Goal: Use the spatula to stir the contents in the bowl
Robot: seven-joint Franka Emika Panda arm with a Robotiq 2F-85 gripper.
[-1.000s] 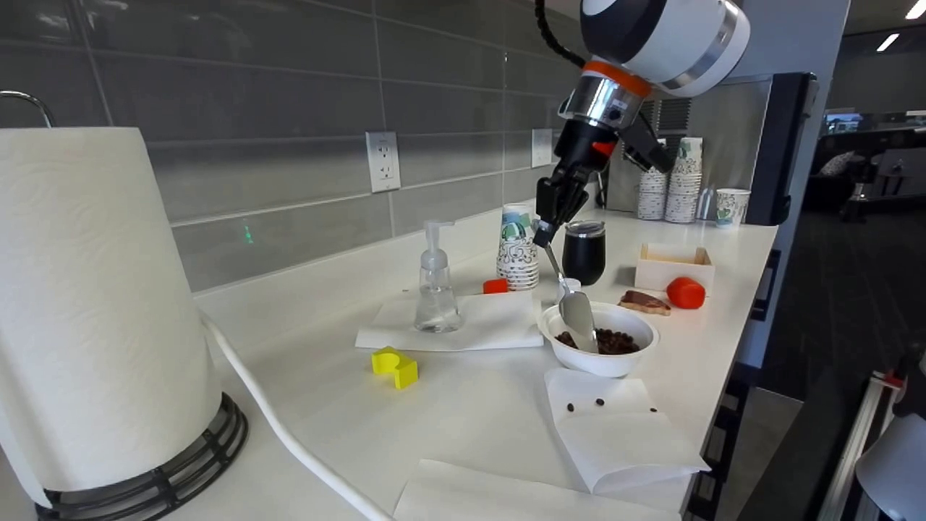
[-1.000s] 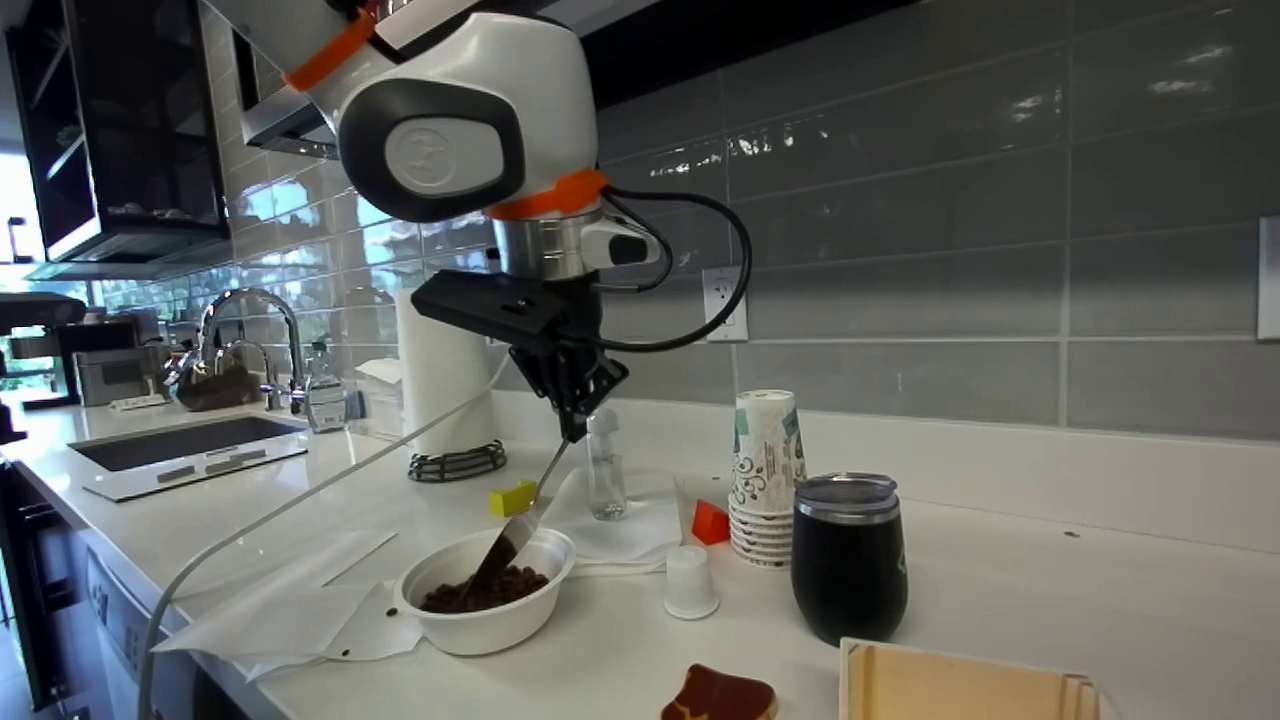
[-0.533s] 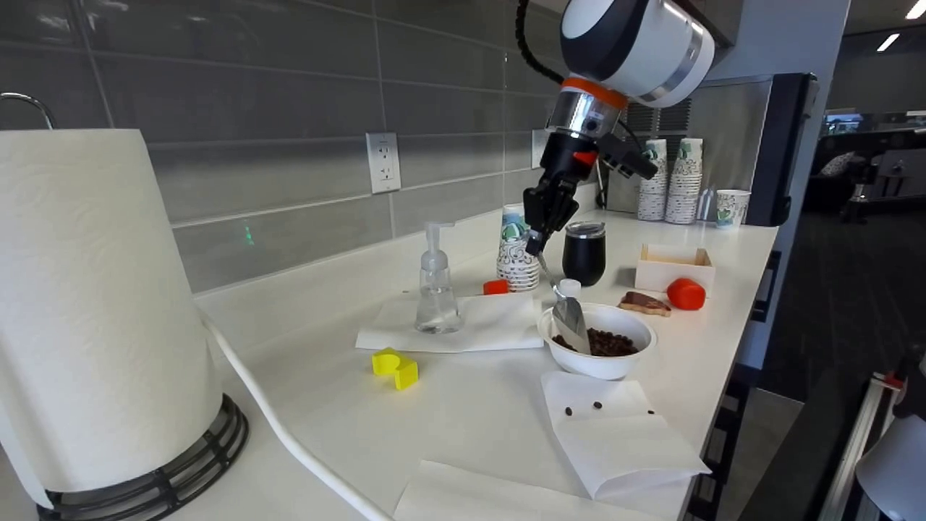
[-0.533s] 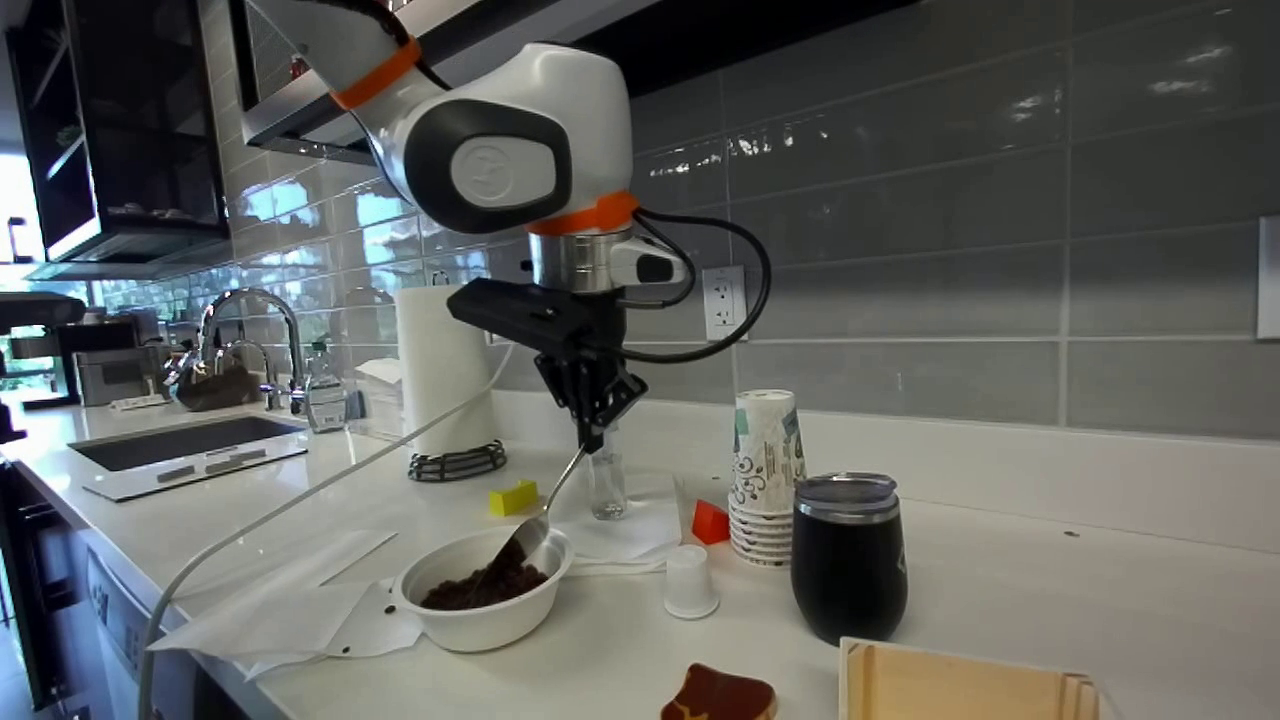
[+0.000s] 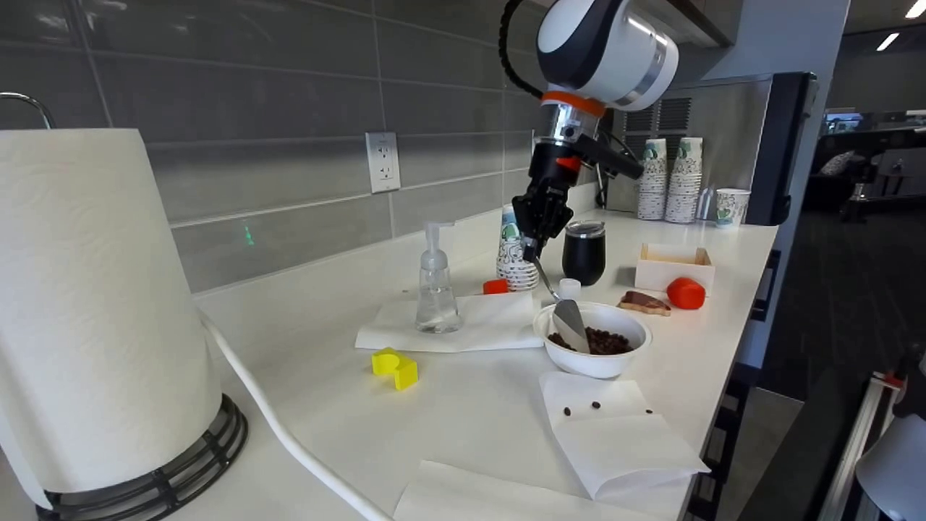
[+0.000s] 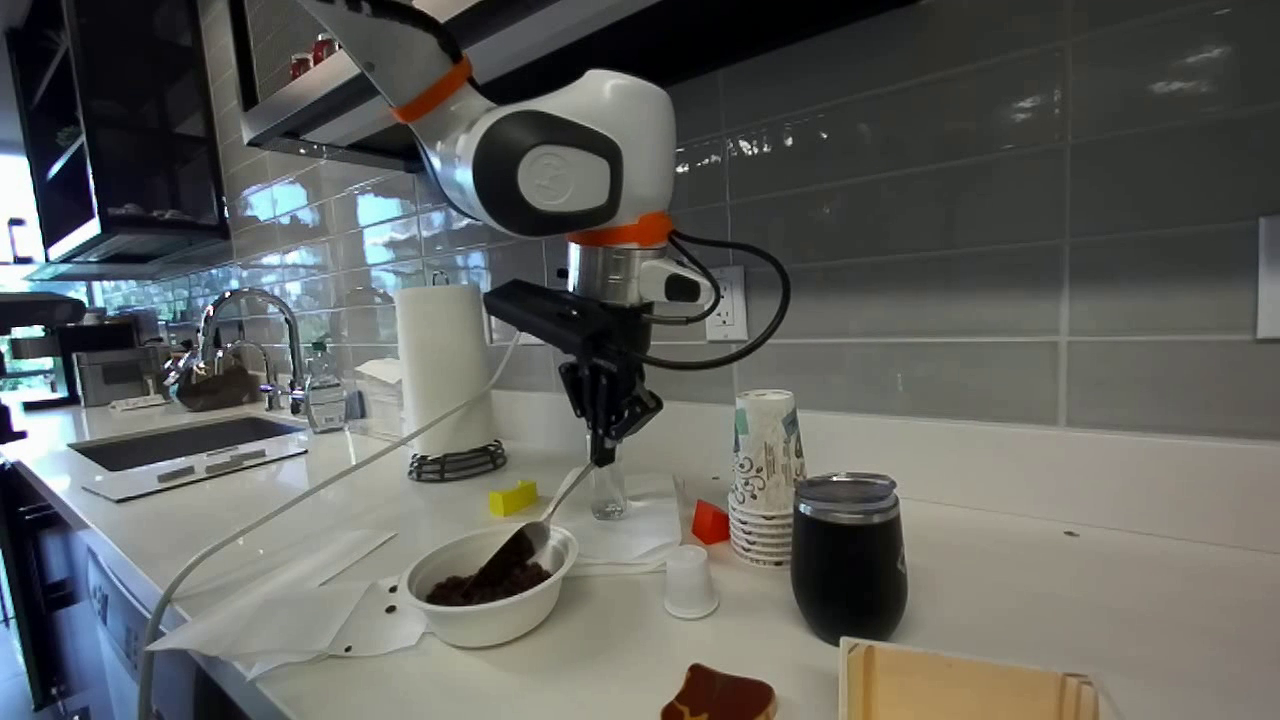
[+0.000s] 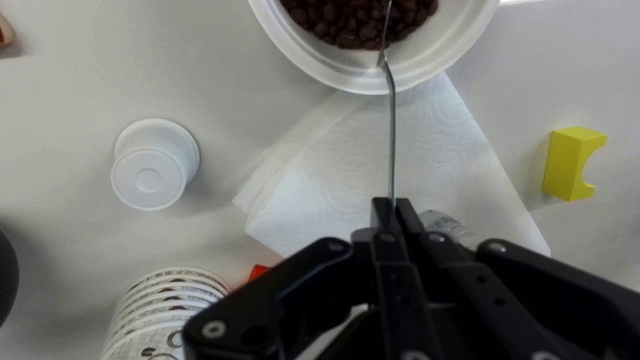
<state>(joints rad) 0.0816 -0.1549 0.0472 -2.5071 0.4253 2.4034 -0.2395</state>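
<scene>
My gripper (image 5: 532,253) is shut on the thin handle of the spatula (image 5: 570,318). The wrist view shows the handle (image 7: 392,135) pinched between my fingertips (image 7: 392,204). The spatula slants down, and its flat head (image 6: 522,548) leans inside the white bowl (image 5: 589,365), its tip in the dark brown bean-like contents (image 5: 608,341). The bowl (image 6: 490,628) stands upright on the counter, and my gripper (image 6: 602,455) is above it on the wall side. In the wrist view the bowl (image 7: 325,67) and contents (image 7: 350,25) are cut off at the top edge.
Near the bowl are a small white cup (image 6: 690,582), clear pump bottle (image 5: 437,289), paper cups (image 6: 767,480), black tumbler (image 6: 850,560) and yellow block (image 5: 395,367). A paper sheet (image 5: 622,441) with a few loose beans lies beside the bowl. A white cable (image 5: 282,427) crosses the counter.
My gripper and the spatula handle have moved toward the tiled wall and lower, so the spatula slants more. The bowl and the paper beside it have shifted slightly.
</scene>
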